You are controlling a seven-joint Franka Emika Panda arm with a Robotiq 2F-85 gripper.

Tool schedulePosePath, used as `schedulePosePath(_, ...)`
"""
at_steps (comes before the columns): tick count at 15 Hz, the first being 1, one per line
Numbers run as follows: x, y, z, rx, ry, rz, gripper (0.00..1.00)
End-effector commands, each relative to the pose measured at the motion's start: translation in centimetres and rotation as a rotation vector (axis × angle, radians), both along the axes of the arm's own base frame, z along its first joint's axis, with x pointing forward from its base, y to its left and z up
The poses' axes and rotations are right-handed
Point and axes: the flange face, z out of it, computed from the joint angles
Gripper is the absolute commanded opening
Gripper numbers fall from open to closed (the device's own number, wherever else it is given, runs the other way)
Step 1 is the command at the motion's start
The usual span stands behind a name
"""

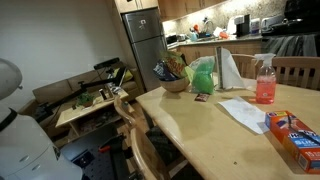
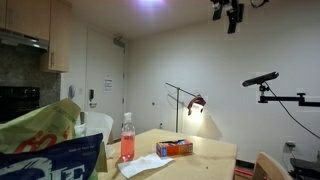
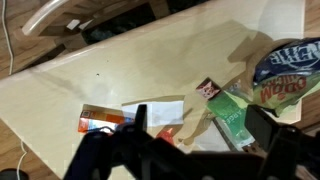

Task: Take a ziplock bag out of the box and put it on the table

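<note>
In an exterior view the box (image 1: 295, 130) lies flat on the table (image 1: 190, 130) toward the picture's 4 o'clock corner. It is orange-red with a blue panel, and its long axis runs from about 10 to 4 o'clock. A pale sheet (image 1: 243, 112) lies just beside it at its 10 o'clock, and a pink spray bottle (image 1: 265, 82) stands beyond that. The gripper does not show here.

In an exterior view taken from low down, the gripper (image 2: 232, 14) hangs high at the top edge, well apart from the table (image 2: 210, 155). The box (image 2: 175, 147) sits far below at about its 7 o'clock, with the spray bottle (image 2: 127, 140) at the box's 9 o'clock.

In the wrist view the gripper (image 3: 200, 135) fills the bottom edge, its jaws spread as wide as they go and holding nothing. The box (image 3: 100, 120) lies at its 9 o'clock on the table (image 3: 80, 80), long axis running 9 to 3.

No ziplock bag shows for certain. The pale sheet (image 3: 160, 105) might be one already out, or only paper, as it is too blurred to tell. The bag to fetch is most likely inside the box, so the next move calls for a long descent with a shift toward 9 o'clock
</note>
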Motion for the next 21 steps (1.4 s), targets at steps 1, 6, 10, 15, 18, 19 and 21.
schedulePosePath(1,5.0,-3.4,1.0,-0.075,0.040,-0.106,1.00)
schedulePosePath(6,6.8,-7.0,0.8,-0.133,0.060,-0.144,1.00)
schedulePosePath(10,9.1,-9.0,0.7,-0.125,0.097,-0.170,1.00)
schedulePosePath(15,10.4,-9.5,-0.9,-0.158,0.135,-0.119,1.00)
schedulePosePath(18,12.2,-11.4,-2.9,-0.302,0.104,-0.064,1.00)
schedulePosePath(19,13.0,-11.9,-3.7,-0.349,0.092,-0.060,1.00)
schedulePosePath(21,14.7,-13.1,-5.6,-0.442,0.068,-0.046,1.00)
